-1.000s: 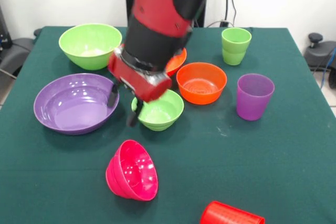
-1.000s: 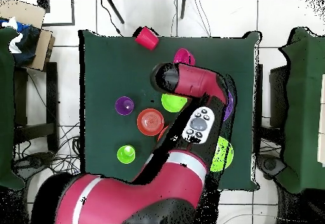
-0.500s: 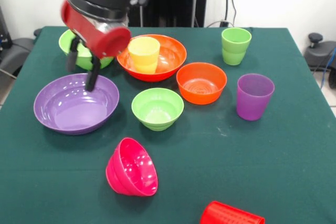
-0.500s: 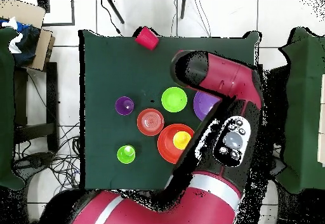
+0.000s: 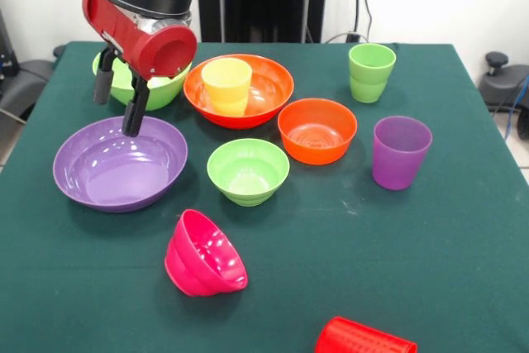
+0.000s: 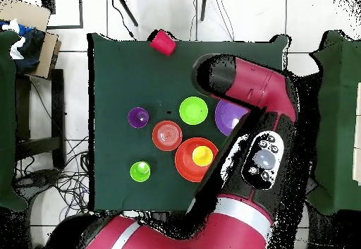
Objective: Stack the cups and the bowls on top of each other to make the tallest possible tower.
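My gripper hangs open and empty over the far rim of the large purple bowl, in front of the large lime green bowl. A yellow cup stands inside the large orange bowl. The small orange bowl and small lime green bowl sit mid-table. The magenta bowl lies tipped on its side. The purple cup and light green cup stand upright, and the red cup lies on its side. From overhead, the arm hides the gripper.
In the overhead view the red cup lies at the table's edge. The purple cup, the light green cup and the small orange bowl stand apart from the arm. Chairs stand at both sides of the table.
The arm swung from above the small lime green bowl to the purple bowl's far rim, uncovering the yellow cup in the orange bowl. The magenta bowl shifted slightly.
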`<state>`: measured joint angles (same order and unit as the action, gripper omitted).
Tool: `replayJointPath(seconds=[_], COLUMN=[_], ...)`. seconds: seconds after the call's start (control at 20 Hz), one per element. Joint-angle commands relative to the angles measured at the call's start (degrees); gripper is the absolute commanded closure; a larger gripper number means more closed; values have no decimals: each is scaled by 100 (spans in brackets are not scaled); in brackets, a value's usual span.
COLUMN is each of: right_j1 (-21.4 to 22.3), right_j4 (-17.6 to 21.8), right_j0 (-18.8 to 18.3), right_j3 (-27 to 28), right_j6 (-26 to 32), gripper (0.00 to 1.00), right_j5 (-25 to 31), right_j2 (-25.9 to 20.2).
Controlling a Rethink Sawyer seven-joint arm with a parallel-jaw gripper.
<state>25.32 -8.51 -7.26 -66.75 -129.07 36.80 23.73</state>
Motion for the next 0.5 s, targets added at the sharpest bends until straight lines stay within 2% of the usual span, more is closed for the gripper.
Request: replayJointPath(seconds=[0.05,0.3,0.5], right_j1=[-349,-342,-353], right_j4=[280,221,286], right_j0=[-18,20,-29], right_j3=[-139,-254,-245], right_j6=[182,-184,-160], gripper=[0,0,0], right_j5=[40,28,-10], right_j2=[-839,-635,-546])
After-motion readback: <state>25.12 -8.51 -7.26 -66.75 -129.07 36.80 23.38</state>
